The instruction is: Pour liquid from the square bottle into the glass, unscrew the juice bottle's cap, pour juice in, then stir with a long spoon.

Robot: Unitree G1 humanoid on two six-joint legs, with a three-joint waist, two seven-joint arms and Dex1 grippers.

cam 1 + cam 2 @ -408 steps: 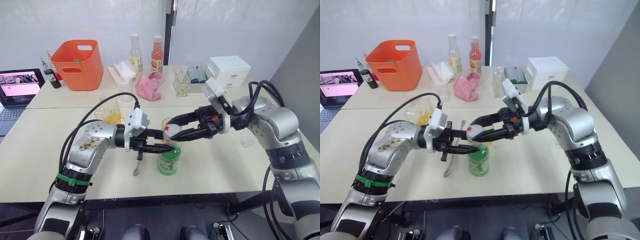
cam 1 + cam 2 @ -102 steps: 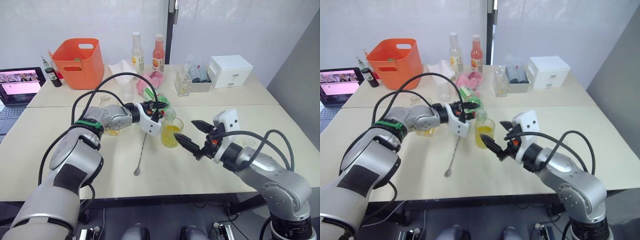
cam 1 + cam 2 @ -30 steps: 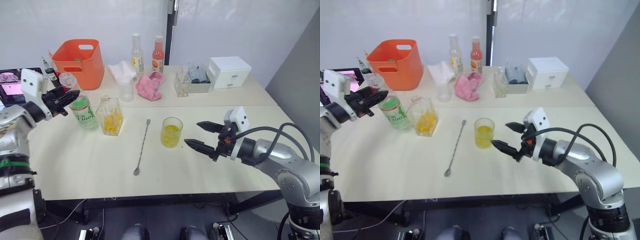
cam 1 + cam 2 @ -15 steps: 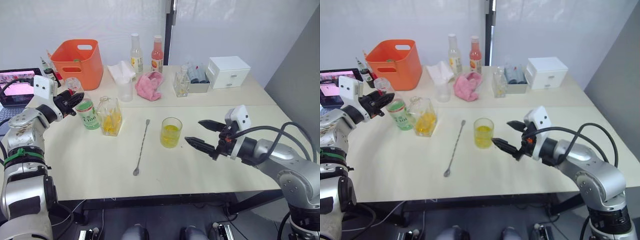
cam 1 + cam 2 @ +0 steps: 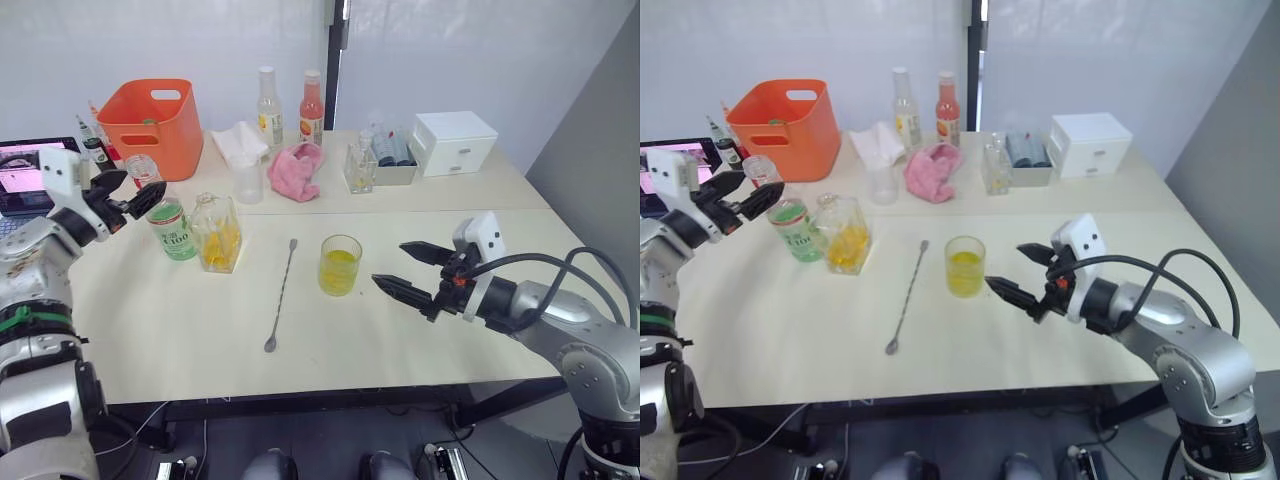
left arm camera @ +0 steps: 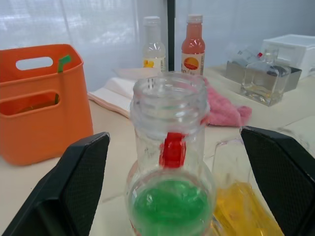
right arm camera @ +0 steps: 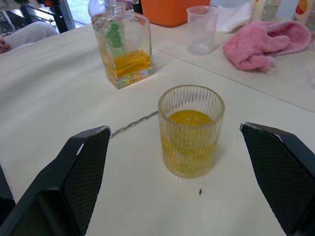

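Orange bucket [image 5: 156, 126], pink cloth [image 5: 300, 168] and two tall drink bottles [image 5: 267, 108] are parked at the far side. Capless juice bottle [image 5: 169, 224] is set beside the square bottle [image 5: 218, 234]; the long spoon [image 5: 281, 294] is left flat near the yellow-filled glass [image 5: 340, 265]. Left gripper [image 5: 128, 196] and right gripper [image 5: 411, 269] are spread apart, nothing clamped.

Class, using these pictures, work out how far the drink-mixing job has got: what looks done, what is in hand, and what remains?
Done: the glass holds yellow liquid, and the juice bottle stands uncapped on the table beside the square bottle.

In hand: nothing; the left gripper is open around the juice bottle's neck, and the right gripper is open beside the glass.

Left: stirring; the long spoon lies untouched.
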